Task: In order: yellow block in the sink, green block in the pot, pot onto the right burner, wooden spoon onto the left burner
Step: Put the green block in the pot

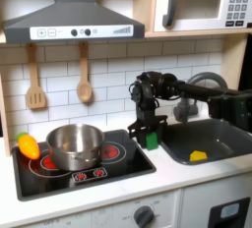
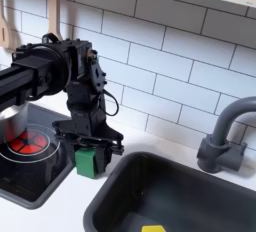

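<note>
Green block (image 2: 86, 160) sits low between the black fingers of the gripper (image 2: 88, 156), at the strip of white table (image 2: 45, 211) between the stove's right edge and the sink (image 2: 125, 191). The fingers stand close on either side of the cube and seem to pinch it, though whether it rests on the table or hangs just above it cannot be told. In the first exterior view the same green block (image 1: 151, 140) shows under the gripper (image 1: 148, 136), just right of the cooktop (image 1: 118, 163).

Right of the gripper in the first exterior view lies the sink (image 1: 221, 132), with the yellow block (image 1: 199, 155) on its floor and the dark faucet (image 1: 202, 80) arching behind the arm. Left of it, the pot (image 1: 75, 145) stands on the cooktop's left part, an orange-yellow toy vegetable (image 1: 29, 147) just beside it. On the wall (image 1: 108, 60) hang the wooden spoon (image 1: 85, 78) and a slotted spatula (image 1: 35, 83).
</note>
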Tool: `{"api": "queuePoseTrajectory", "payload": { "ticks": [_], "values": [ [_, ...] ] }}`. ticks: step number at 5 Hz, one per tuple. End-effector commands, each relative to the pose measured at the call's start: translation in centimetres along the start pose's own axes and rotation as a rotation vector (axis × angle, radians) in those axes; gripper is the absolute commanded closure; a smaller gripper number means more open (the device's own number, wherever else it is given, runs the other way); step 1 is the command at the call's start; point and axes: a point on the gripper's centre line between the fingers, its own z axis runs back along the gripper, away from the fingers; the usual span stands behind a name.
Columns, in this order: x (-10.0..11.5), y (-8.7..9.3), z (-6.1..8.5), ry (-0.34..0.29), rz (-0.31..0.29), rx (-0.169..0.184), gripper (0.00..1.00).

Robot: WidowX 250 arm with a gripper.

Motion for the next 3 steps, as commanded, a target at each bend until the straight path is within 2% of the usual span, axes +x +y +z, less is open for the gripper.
{"api": "queuePoseTrajectory", "payload": {
  "ticks": [1, 2, 3],
  "values": [
    [-0.5, 0.3, 3.3, -0.057, 0.001, -0.025, 1.00],
    [-0.8, 1.0, 4.5, -0.072, 0.021, -0.054, 1.00],
    [-1.5, 2.2, 6.2, -0.090, 0.029, -0.056, 1.00]
  ]
}}
